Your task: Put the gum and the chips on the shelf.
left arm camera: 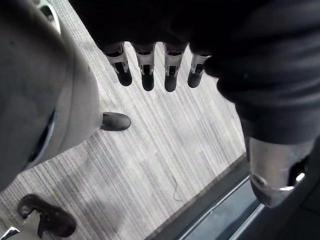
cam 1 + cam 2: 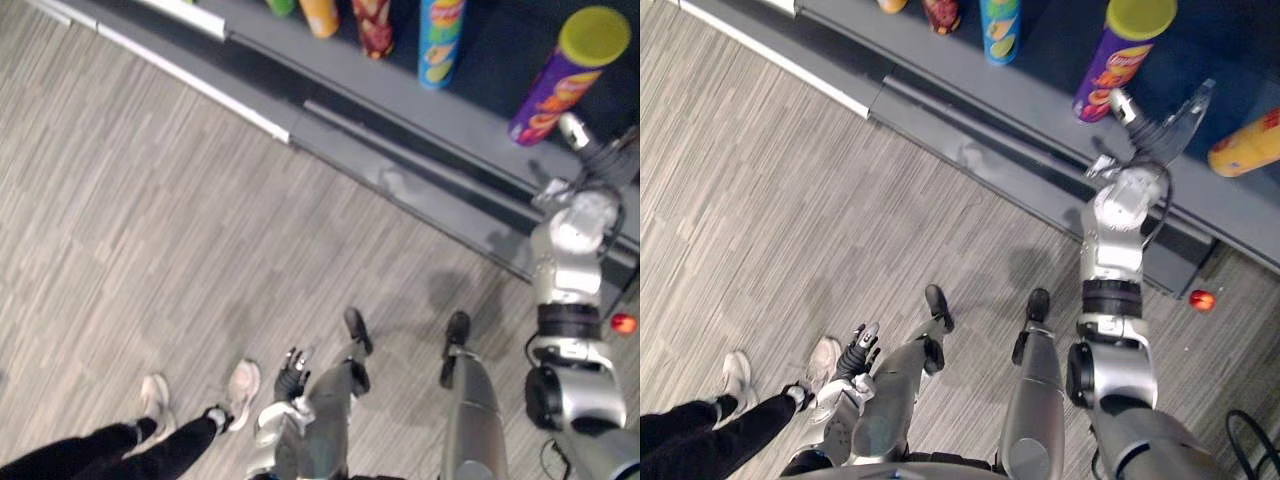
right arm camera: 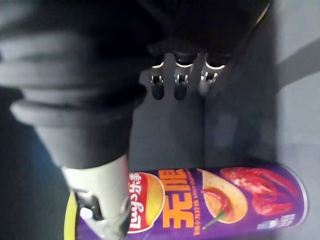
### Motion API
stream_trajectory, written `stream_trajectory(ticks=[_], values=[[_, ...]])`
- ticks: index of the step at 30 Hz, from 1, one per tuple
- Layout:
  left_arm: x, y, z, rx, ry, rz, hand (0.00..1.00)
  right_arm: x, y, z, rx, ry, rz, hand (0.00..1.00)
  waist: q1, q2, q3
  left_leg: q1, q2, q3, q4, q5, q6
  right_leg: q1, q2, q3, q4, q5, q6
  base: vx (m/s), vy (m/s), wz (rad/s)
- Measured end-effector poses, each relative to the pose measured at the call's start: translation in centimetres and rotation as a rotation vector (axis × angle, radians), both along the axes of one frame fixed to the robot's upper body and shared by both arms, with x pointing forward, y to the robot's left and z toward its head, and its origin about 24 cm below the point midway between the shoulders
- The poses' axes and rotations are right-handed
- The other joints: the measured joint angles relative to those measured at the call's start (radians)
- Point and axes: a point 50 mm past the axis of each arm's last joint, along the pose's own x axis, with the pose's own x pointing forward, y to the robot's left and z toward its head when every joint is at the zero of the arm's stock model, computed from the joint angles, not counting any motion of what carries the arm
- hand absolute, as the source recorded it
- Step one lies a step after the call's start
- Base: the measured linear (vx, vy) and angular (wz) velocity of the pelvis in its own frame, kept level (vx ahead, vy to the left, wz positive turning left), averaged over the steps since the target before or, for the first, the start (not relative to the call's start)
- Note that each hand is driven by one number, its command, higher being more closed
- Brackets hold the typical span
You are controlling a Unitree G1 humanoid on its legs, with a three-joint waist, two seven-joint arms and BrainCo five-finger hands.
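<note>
Counting six chip cans on the low grey shelf (image 2: 400, 95) here: seeing five standing in a row, namely a green one (image 2: 282, 5) cut off at the edge, an orange one (image 2: 320, 15), a red one (image 2: 372, 25), a blue one (image 2: 440, 40) and the purple can (image 2: 562, 80) with the yellow-green lid, plus spotting a sixth, an orange-yellow can (image 2: 1245, 150), standing upright further right. Reading the purple can as standing upright on the shelf board, with the lid pointing up and the long axis running vertical. Finding the right hand (image 2: 1145, 130) reaching over the shelf just beside that purple can, with its fingers (image 3: 180, 85) stretched out straight and gripping nothing; not managing to tell whether the thumb is touching the can. Seeing the left hand (image 2: 291, 378) hanging low over the floor (image 2: 150, 200), with fingers (image 1: 147, 75) relaxed, nearly straight and carrying nothing either. Noticing one small red round thing (image 2: 1202, 299) lying on the floor just in front of the shelf, right of the right arm; not being able to tell what exactly. Also catching one person's two legs in black trousers (image 2: 100, 450) and two light shoes (image 2: 243, 385), standing near the left hand.
</note>
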Motion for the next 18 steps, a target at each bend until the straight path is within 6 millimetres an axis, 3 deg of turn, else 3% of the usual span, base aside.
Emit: stream_trajectory(ticks=[1,4,5,7,11,18], values=[[0.0,0.0,-0.1,-0.001,0.011,0.001,0.00,-0.1,0.1,-0.7,0.006,0.017,0.004,0.00,-0.002,-0.003,-0.002,0.007,0.002,0.000,0.000,-0.001,0.000,0.010,0.003,0.000,-0.006,0.002,-0.001,0.10,-0.022,-0.12],[-0.3,0.4,-0.7,0.027,0.056,-0.007,0.00,-1.3,0.9,-5.6,0.026,0.139,0.044,0.00,-0.022,-0.015,-0.007,0.065,0.013,-0.004,-0.007,-0.011,-0.009,0.087,0.020,-0.010,-0.054,0.009,0.001,0.11,-0.019,-0.08],[-0.3,0.5,-0.8,0.032,0.062,-0.009,0.00,-1.4,1.1,-6.0,0.028,0.150,0.050,0.00,-0.023,-0.017,-0.008,0.072,0.013,-0.004,-0.010,-0.011,-0.009,0.094,0.021,-0.010,-0.056,0.009,0.001,0.10,-0.017,-0.07],[-1.3,1.1,-1.6,0.059,0.126,-0.013,0.00,-3.0,2.2,-10.1,0.023,0.260,0.105,0.00,-0.034,-0.036,-0.044,0.114,0.013,-0.011,-0.030,-0.016,-0.016,0.140,0.032,-0.016,-0.088,0.010,0.002,0.11,-0.016,-0.08],[-3.3,2.3,-3.0,0.097,0.249,-0.011,0.00,-6.3,3.4,-15.4,0.020,0.417,0.191,0.00,-0.061,-0.068,-0.120,0.160,0.005,-0.063,-0.065,-0.017,-0.018,0.226,0.054,-0.027,-0.198,0.043,0.013,0.13,0.017,-0.02],[-6.2,4.0,-4.3,0.152,0.387,0.031,0.00,-12.3,6.0,-21.6,0.034,0.622,0.385,0.00,-0.078,-0.115,-0.216,0.254,-0.018,-0.060,-0.151,-0.020,-0.021,0.350,0.067,-0.009,-0.376,0.121,0.035,0.09,0.035,-0.13]])
